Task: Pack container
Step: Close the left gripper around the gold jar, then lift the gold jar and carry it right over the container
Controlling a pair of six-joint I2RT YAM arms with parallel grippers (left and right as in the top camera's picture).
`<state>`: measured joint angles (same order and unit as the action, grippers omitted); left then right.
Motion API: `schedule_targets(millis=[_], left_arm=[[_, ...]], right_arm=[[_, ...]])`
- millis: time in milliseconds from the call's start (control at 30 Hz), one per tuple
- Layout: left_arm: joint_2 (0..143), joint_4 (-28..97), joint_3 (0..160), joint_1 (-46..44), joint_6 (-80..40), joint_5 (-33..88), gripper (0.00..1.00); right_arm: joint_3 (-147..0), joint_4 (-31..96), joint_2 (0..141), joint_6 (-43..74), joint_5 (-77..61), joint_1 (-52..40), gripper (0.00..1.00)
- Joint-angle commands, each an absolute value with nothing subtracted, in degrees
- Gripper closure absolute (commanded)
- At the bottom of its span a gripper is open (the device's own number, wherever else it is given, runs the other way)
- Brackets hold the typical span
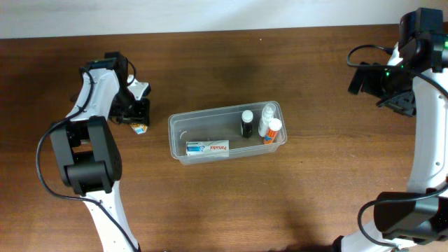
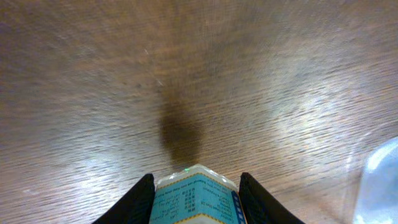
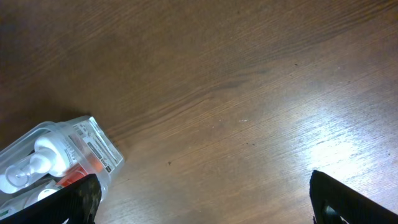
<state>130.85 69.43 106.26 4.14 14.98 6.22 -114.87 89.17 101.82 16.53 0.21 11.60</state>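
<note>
Now my left pincer [image 2: 196, 180] is closed to a middling width on a small blue-printed carton [image 2: 194, 202], with both fingers pressed against its sides. Beyond it lies the bare wooden table [image 2: 186, 74], and off to the right is a clear corner of the container [image 2: 380, 183]. It sits mid-table, holding a flat box [image 1: 208, 148] and three bottles [image 1: 246, 124] at the end away from me. I should lift well clear of the rim, then lower the carton into the free middle. My right pincer [image 3: 205, 208] hangs wide and empty.
</note>
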Motion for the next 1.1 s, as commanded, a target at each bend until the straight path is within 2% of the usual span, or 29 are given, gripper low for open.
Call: schedule_targets(millis=[0, 300, 733, 1067], left_arm=[[131.46, 71.33, 110.13, 4.12, 13.98, 8.21, 0.69], [131.46, 82.24, 122.67, 3.22, 13.98, 10.57, 0.68], [131.46, 96.75, 138.58, -3.38, 14.50, 10.46, 0.68], [130.15, 96.73, 138.87, -10.85, 14.39, 10.52, 0.68]], right_arm=[[-115.13, 89.14, 101.62, 16.82, 0.73, 11.70, 0.02], [-115.13, 89.14, 101.62, 16.82, 0.71, 11.70, 0.02], [-115.13, 89.14, 101.62, 16.82, 0.73, 11.70, 0.02], [-115.13, 89.14, 101.62, 16.82, 0.73, 11.70, 0.02]])
